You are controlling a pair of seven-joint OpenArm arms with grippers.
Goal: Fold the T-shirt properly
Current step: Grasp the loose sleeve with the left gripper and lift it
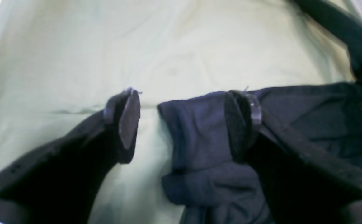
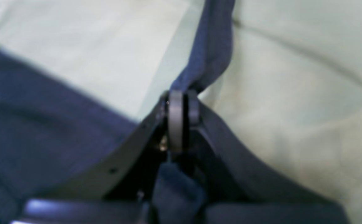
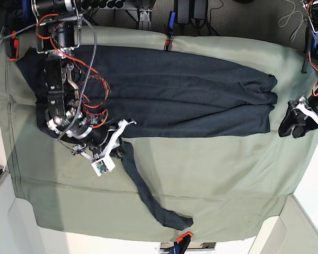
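The dark navy T-shirt (image 3: 180,90) lies spread lengthwise across the back of the table. One long sleeve (image 3: 148,198) trails toward the front edge. My right gripper (image 3: 119,151) is shut on the upper part of that sleeve (image 2: 212,40), and the jaws meet in the right wrist view (image 2: 182,99). My left gripper (image 3: 296,123) sits just past the shirt's far-right end, apart from it. Its jaws stand wide open in the left wrist view (image 1: 185,121). The dark cloth (image 1: 199,140) seen between the fingers is the shirt's end, lying on the table below.
An olive-green cloth (image 3: 228,180) covers the table. Clamps hold it at the back edge (image 3: 169,41) and the front edge (image 3: 183,239). Cables and gear line the back (image 3: 191,10). White surfaces flank the front corners (image 3: 21,222).
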